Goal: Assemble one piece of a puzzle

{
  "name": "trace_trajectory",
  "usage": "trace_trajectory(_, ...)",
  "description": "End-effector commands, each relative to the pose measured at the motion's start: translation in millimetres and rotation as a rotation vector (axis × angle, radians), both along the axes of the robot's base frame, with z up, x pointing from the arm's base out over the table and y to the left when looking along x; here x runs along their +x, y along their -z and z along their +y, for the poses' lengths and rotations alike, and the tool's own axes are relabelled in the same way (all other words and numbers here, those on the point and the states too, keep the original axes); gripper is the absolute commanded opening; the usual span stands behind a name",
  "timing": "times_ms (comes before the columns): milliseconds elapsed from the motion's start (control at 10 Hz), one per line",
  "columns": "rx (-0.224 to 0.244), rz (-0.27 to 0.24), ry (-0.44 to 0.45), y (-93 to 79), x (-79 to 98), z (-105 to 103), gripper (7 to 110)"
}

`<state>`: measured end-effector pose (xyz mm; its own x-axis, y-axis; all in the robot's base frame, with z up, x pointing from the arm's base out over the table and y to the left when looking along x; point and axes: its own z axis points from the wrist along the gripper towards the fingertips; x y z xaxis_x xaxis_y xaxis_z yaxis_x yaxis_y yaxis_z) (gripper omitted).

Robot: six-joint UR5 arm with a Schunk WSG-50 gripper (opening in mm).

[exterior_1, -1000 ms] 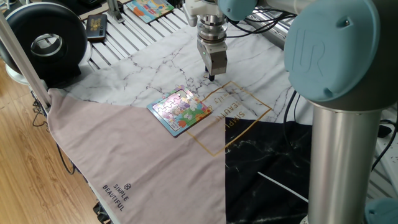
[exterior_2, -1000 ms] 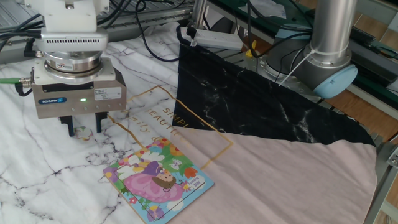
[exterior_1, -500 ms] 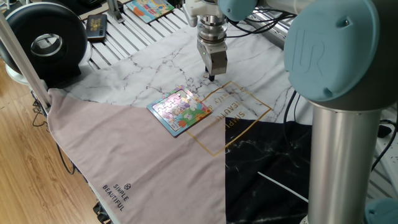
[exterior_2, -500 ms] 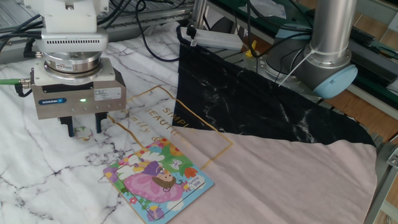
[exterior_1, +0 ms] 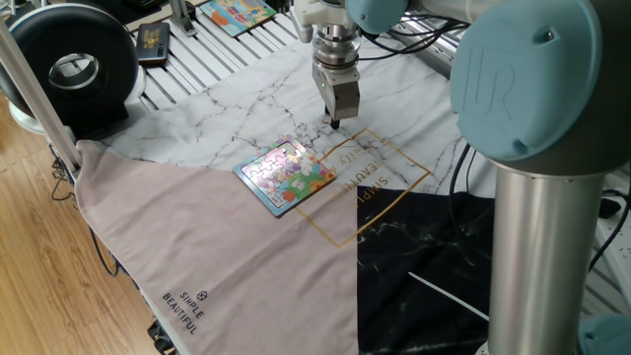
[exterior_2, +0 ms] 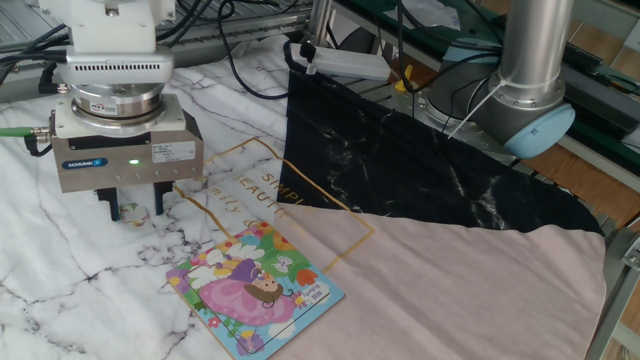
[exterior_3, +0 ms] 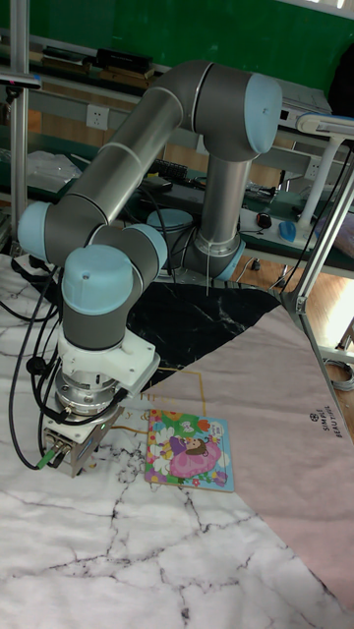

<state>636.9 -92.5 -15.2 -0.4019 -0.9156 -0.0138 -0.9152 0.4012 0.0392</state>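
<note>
Marble-patterned cloth covered the worktop (exterior_2: 60, 300), with a pale pink area and a black one printed on it nearer the arm's base. On the marble part, between the two dark fingers (exterior_2: 105, 207) of the jaws, lay the piece (exterior_2: 132, 211), a tiny pale scrap hard to tell from the veined cloth around it. The jaws (exterior_2: 133, 207) stood lowered over it with the fingertips at or just above the cloth, one on each side of the piece. They were parted a little wider than the piece, and I could not tell whether either finger touched it; nothing looked lifted or held. The puzzle (exterior_2: 255, 289), with its blue rim and pink-and-green picture, lay flat nearby, just beside the gold-printed square on the cloth and apart from the jaws.

Over the last second nothing had visibly shifted: arm, jaws, piece and puzzle sat in the same places in both fixed views. I judged this to be a pause at the bottom of the reach, with the closing on the piece not yet done. Carrying the piece across and seating it in the puzzle remained. Such a thin, small piece could easily slip or tilt as the fingers closed.
</note>
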Motion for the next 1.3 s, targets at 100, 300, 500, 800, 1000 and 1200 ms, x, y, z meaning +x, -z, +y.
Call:
trace_trajectory(100,0.002,-0.011,0.014,0.2,3.1,-1.1,22)
trace_trajectory(300,0.005,-0.013,0.015,1.6,3.2,-0.1,22)
trace_trajectory(500,0.005,-0.006,0.017,0.0,1.6,0.1,22)
trace_trajectory(800,-0.002,-0.002,0.001,-2.7,1.3,-1.9,22)
trace_trajectory(1000,-0.004,-0.002,-0.005,-0.9,2.6,-3.3,44)
trace_trajectory(1200,-0.002,-0.002,-0.006,-0.8,2.6,-2.9,44)
